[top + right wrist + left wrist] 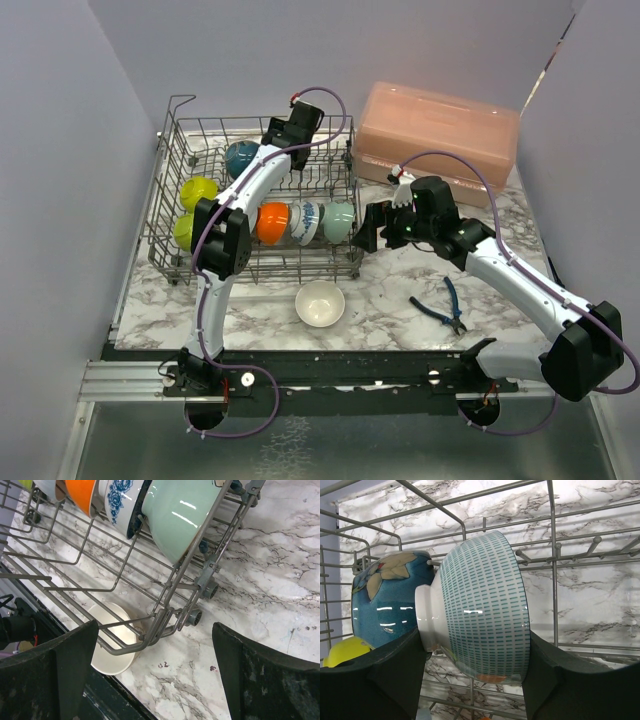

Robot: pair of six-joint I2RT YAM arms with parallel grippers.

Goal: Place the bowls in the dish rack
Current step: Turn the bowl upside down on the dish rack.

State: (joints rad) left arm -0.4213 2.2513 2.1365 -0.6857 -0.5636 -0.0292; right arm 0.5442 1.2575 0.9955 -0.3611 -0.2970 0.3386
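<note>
Dashed-pattern bowl is clamped in the left gripper inside the dish rack, right gripper wide open, empty, beside its corner.

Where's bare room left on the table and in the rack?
Table: bare between white bowl and pliers. Dish rack: near row packed, orange bowl to pale teal bowl. Rear: left pincer holds striped bowl; empty tines beside it.

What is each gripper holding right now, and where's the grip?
Left gripper holds the teal-dashed white bowl, one finger on its foot, the other across its mouth. Right gripper: open, empty.
</note>
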